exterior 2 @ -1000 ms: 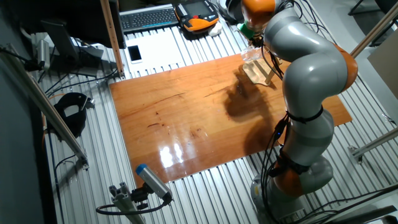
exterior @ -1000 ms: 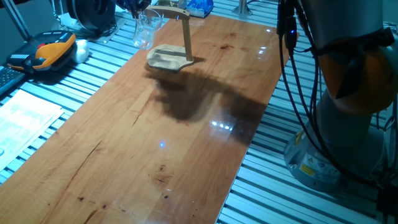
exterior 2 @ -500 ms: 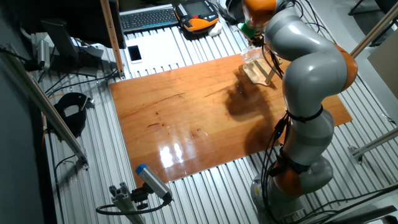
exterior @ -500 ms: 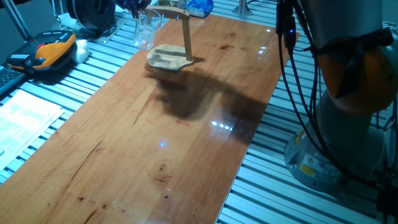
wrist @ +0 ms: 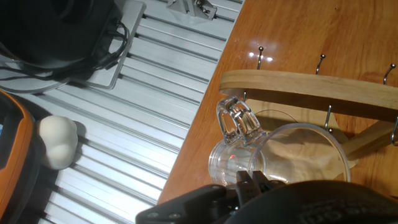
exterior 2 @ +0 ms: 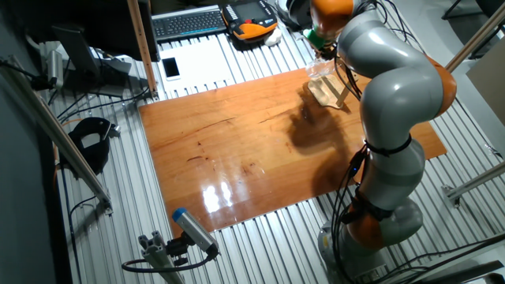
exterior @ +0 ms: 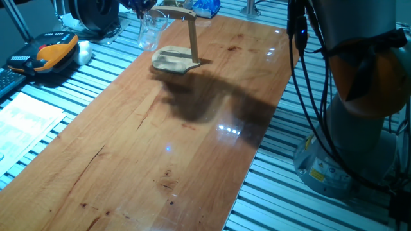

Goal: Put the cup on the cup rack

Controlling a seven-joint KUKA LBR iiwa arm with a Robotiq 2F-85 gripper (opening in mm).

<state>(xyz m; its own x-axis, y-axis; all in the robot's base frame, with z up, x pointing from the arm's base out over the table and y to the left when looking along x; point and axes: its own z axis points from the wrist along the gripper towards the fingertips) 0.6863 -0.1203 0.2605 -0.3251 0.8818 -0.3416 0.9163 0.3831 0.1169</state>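
The clear glass cup [wrist: 281, 157] hangs in my gripper [wrist: 249, 184], whose dark fingers close on its rim at the bottom of the hand view. Its small handle [wrist: 236, 121] sits just under the left end of the cup rack's curved wooden arm [wrist: 311, 90], beside a metal hook; I cannot tell whether they touch. In one fixed view the cup [exterior: 149, 31] is held off the table left of the rack's post [exterior: 192, 37] and base [exterior: 172, 61], below my gripper [exterior: 142, 9]. In the other fixed view the rack [exterior 2: 329, 90] is partly hidden by my arm.
An orange and black pendant [exterior: 48, 52] and a white ball [exterior: 83, 51] lie on the slatted metal table left of the wooden board [exterior: 192, 141]. Black gear [wrist: 56, 31] is close to the cup. A keyboard [exterior 2: 189, 22] and phone [exterior 2: 170, 68] lie further off.
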